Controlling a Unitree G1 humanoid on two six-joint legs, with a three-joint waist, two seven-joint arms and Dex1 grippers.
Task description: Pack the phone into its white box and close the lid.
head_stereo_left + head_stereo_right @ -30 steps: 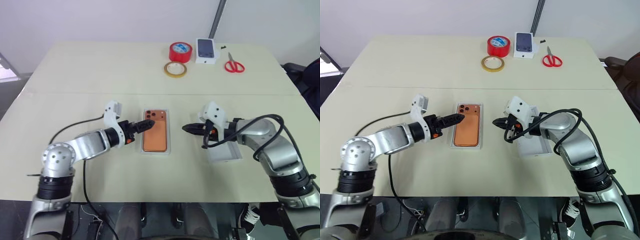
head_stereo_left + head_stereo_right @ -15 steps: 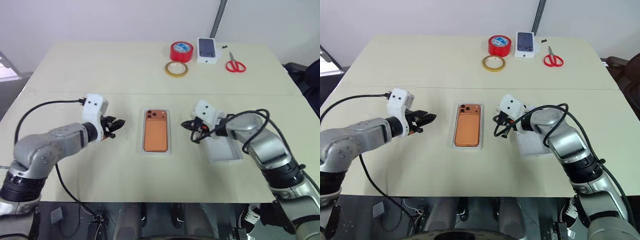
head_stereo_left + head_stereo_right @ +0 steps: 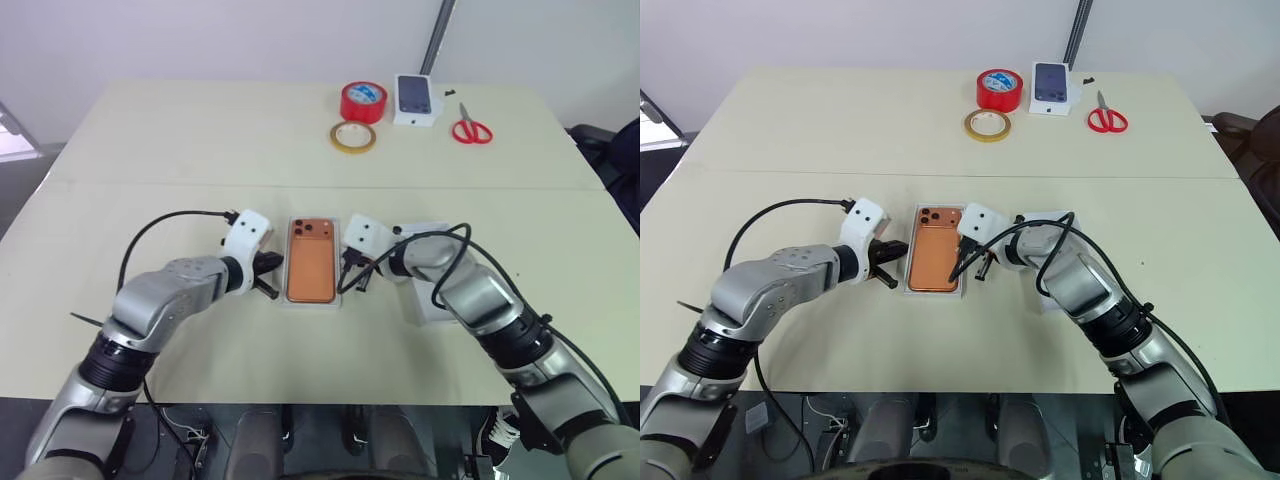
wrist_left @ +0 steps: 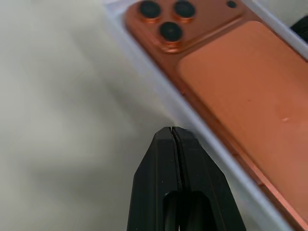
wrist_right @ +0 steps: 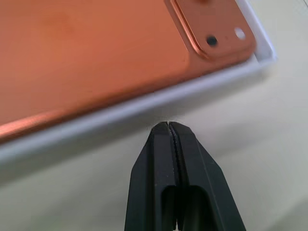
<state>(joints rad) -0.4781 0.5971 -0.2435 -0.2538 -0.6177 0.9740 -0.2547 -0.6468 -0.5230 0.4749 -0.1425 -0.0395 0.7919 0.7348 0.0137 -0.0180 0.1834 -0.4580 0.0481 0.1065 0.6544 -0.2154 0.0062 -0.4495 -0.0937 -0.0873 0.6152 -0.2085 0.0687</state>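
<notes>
Grippers first: we see the left gripper (image 3: 270, 277) and the right gripper (image 3: 349, 278) with fingers pressed together and holding nothing, 1 on each side of the white box (image 3: 336, 296). Inside it the phone (image 3: 311, 259) already lies flat, camera side up. We judge the lid (image 3: 440, 308), beside the right arm, must still go on.

Left gripper (image 4: 173, 131) fingers pressed together beside white box (image 4: 159, 91) holding phone (image 4: 231, 82).
</notes>
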